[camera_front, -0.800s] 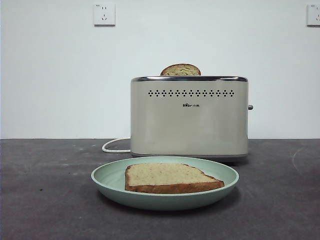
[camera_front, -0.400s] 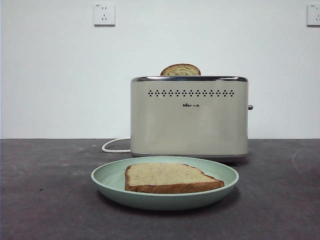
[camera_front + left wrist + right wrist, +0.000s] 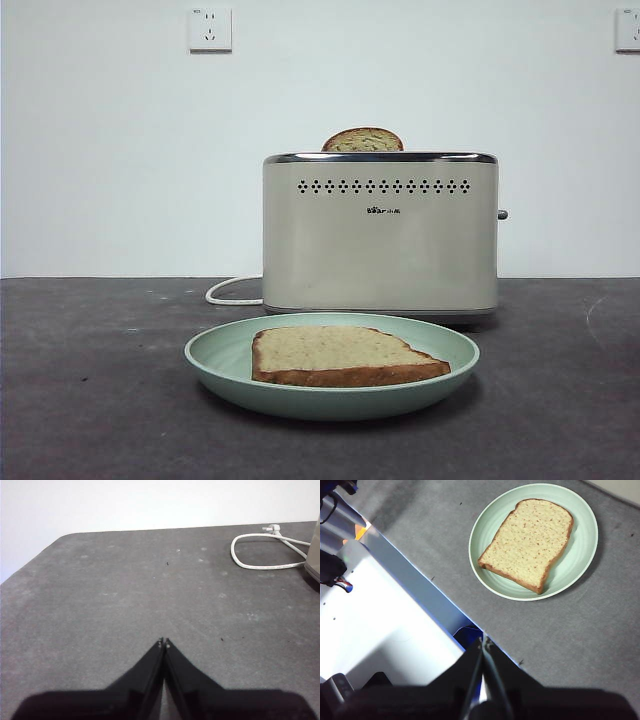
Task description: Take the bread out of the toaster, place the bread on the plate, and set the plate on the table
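Table (image 3: 90, 400): dark grey matte top with pale scuffs and specks, carrying the plate, bread, toaster and cord.

Plate (image 3: 215, 352): round, shallow, pale mint green, raised rim. Rests flat on the table at the near centre, just in front of the toaster and apart from it. Also shown from above in the right wrist view (image 3: 582, 555).

Bread (image 3: 345, 355): large flat slice, tan and speckled, dark brown crust. Lies flat inside the plate, roughly centred, within the rim. Seen from above in the right wrist view (image 3: 527, 542).

Toaster (image 3: 380, 250): boxy, cream-beige, chrome top rim, two rows of small dark holes, small logo, knob on its right side. Stands upright behind the plate, at the far centre.

Second slice (image 3: 363, 140): narrow rounded top showing above the toaster's rim; the rest is hidden in the slot.

Cord (image 3: 228, 294): white, looping on the table to the left of the toaster; also in the left wrist view (image 3: 260, 555).

Wall sockets: one high on the left (image 3: 210, 28), one at the upper right corner (image 3: 628, 28).

Left hand (image 3: 163, 642): fingers pressed together, holding nothing, above bare table left of the toaster.

Right hand (image 3: 484, 641): fingers pressed together, holding nothing, raised above the near table edge, well apart from the plate.
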### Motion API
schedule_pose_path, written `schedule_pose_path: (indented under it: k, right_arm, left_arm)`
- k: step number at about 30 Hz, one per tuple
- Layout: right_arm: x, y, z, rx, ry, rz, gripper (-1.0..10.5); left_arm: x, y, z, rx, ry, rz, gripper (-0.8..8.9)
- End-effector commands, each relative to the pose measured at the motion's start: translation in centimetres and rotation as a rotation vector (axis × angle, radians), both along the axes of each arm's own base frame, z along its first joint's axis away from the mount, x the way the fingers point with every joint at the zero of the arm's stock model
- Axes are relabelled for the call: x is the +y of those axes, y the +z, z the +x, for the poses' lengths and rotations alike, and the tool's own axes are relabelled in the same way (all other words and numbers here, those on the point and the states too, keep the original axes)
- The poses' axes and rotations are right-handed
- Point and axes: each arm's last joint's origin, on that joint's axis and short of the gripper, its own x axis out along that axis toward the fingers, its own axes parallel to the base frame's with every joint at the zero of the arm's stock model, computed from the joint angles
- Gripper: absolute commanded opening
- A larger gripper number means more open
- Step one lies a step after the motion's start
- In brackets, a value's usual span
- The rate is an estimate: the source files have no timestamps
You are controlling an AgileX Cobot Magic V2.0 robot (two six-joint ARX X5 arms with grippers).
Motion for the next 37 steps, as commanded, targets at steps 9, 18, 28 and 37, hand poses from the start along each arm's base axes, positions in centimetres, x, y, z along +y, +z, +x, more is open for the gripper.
schedule_pose_path:
  k: [9,18,28,37]
  right_arm:
    - [0.0,0.1,-0.1,-0.008,0.001,0.001,0.0]
    - [-0.2,0.2,-0.3,-0.025,0.004,0.004,0.0]
    - [-5.3,3.4,-1.3,-0.448,-0.337,0.096,0.0]
    - [-7.5,-1.8,-2.6,-0.68,-0.556,0.119,0.0]
  left_arm:
    - [0.0,-0.3,0.1,0.002,0.007,-0.01,-0.03]
    - [0.0,-0.3,0.1,0.002,0.007,-0.01,-0.03]
    - [0.0,-0.3,0.1,0.002,0.006,-0.01,-0.03]
    - [0.0,-0.3,0.1,0.002,0.006,-0.01,-0.03]
